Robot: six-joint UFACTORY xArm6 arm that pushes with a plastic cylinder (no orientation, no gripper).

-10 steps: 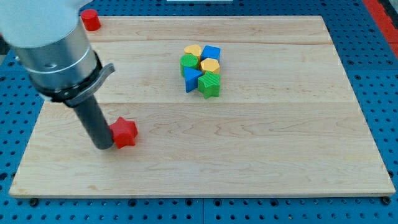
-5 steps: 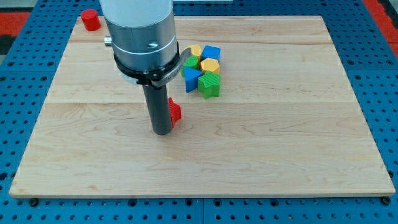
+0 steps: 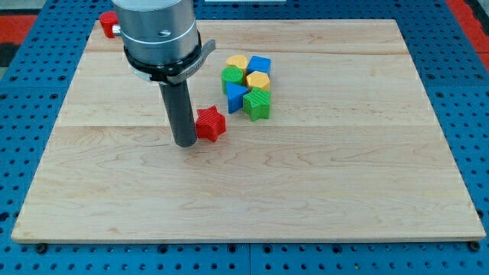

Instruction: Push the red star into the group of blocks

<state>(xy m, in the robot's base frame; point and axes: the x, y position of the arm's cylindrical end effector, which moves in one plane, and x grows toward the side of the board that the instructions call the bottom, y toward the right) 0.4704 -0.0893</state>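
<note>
The red star (image 3: 211, 124) lies on the wooden board (image 3: 321, 191), a little left of and below the group of blocks. My tip (image 3: 186, 143) stands just left of the star, touching or nearly touching its left side. The group sits at the board's top centre: a yellow block (image 3: 238, 62), a blue cube (image 3: 260, 65), a green block (image 3: 232, 76), a yellow block (image 3: 257, 80), a blue block (image 3: 237, 96) and a green block (image 3: 257, 105). A small gap separates the star from the blue block.
A red cylinder (image 3: 106, 24) stands at the board's top left corner, partly hidden behind the arm's grey body (image 3: 158, 34). A blue pegboard (image 3: 458, 252) surrounds the board.
My tip pushed the red star from the lower left toward the upper right. The star now lies close to the group, and the tip has shifted slightly left and up.
</note>
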